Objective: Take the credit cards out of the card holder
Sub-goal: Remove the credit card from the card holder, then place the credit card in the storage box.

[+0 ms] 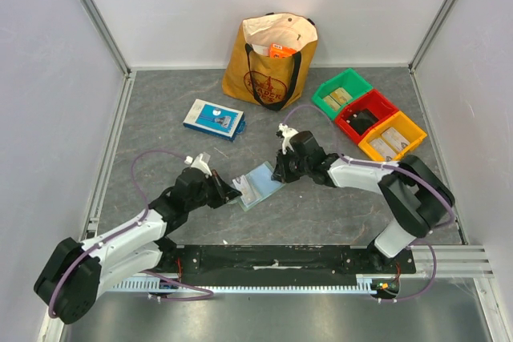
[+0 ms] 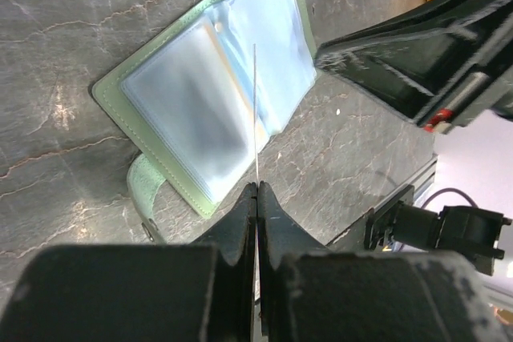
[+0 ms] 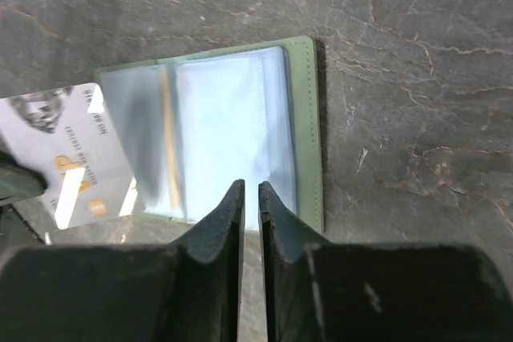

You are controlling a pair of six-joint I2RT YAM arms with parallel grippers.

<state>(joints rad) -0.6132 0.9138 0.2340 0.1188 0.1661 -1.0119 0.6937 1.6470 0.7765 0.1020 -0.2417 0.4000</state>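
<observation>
One grey card (image 3: 72, 158), print unreadable, pinched in L tool (image 2: 256, 187); R tool (image 3: 249, 187) narrowly apart over open card holder (image 3: 306, 118).

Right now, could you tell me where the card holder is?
In the top view, the card holder lies open, central, between the left end effector and the right end effector.

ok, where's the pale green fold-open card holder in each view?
Top external: pale green fold-open card holder, just below centre.
Left wrist: holder, upper middle, lying open.
Right wrist: holder, centre.
Shared landmark: the thin grey credit card pinched in the left gripper.
</observation>
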